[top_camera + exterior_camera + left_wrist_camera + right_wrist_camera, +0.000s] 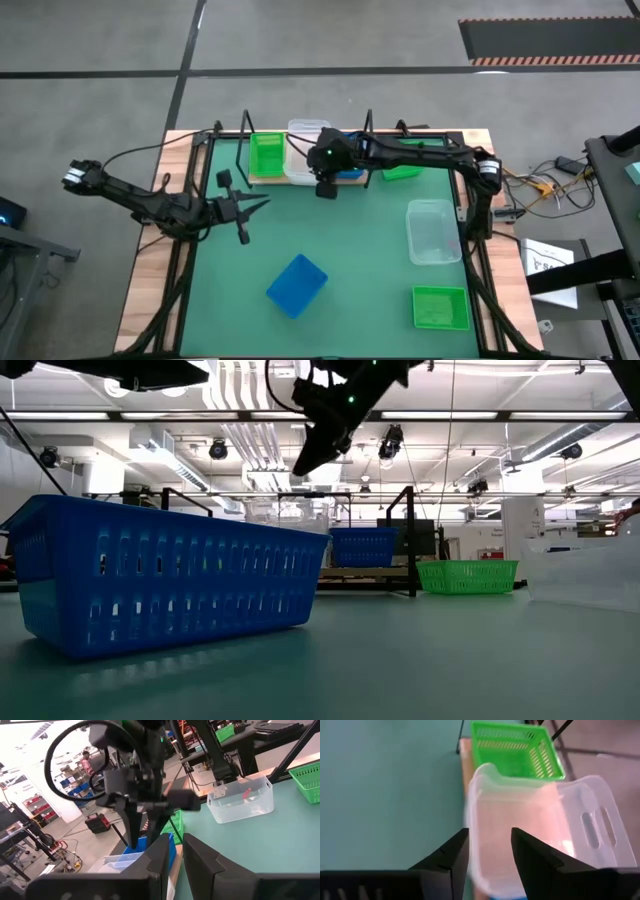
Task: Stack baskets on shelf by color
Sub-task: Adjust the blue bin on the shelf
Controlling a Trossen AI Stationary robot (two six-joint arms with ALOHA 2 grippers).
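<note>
The right tool (326, 186) hangs over the wooden shelf (262, 179) at the far edge of the desk (340, 240), its fingers spread apart above a clear basket (540, 820), not pinching it. That basket sits on the shelf beside a green basket (266, 153). The left tool (243, 208) hovers nearly closed and empty over the left of the desk. A blue basket (297, 285), a second clear one (433, 231) and another green one (440, 308) lie on the mat.

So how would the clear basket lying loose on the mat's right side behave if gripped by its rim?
The clear basket looks thin-walled and empty, so probably light. Its smooth plastic may slip or flex between narrow fingers. Its broad flat base makes tipping unlikely.
</note>
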